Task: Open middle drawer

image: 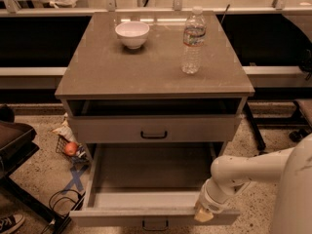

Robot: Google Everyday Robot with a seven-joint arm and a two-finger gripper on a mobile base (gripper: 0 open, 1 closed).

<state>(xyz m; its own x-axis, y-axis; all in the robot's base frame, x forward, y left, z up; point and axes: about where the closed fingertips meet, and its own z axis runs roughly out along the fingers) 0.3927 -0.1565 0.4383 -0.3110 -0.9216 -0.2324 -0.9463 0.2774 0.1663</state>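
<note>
The middle drawer (146,213) is pulled far out of the grey-beige cabinet, and its inside looks empty. Its small black bar handle (155,224) sits at the centre of the front panel, at the bottom edge of the view. My gripper (204,213) is at the right part of that front panel, on its top edge, at the end of my white arm (253,167) coming in from the right. The top drawer (153,129) above is partly open, with the same handle. The lowest drawer is out of view.
A white bowl (132,33) and a water bottle (193,41) stand on the cabinet top (97,72). An orange ball (71,148) and litter lie on the floor at the left, near a dark chair (14,140), cables and a shoe (10,223).
</note>
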